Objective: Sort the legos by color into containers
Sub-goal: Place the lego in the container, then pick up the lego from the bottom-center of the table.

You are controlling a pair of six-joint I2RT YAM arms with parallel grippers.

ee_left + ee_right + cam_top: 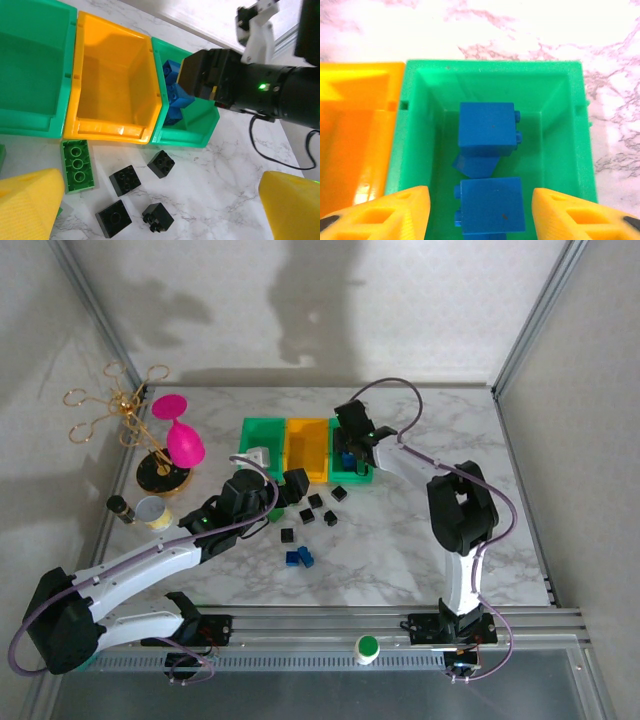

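Observation:
Three containers stand in a row: a green bin [258, 432], an orange bin [307, 448] and a second green bin [357, 478]. My right gripper [352, 445] hangs over that right bin [560, 125], open, fingers [395, 215] either side of a blue lego [492, 205] with gaps; two more blue legos [486, 129] lie beyond it. My left gripper [162, 205] is open above several black legos [125, 180] and a green lego [77, 166] lying on the marble in front of the bins. Two blue legos [298, 557] sit nearer the arms.
A pink goblet hangs on a gold stand at the left, with a small jar [150, 510] beside it. A green round button [367, 645] sits on the front rail. The orange bin [110, 85] and left green bin [30, 75] look empty.

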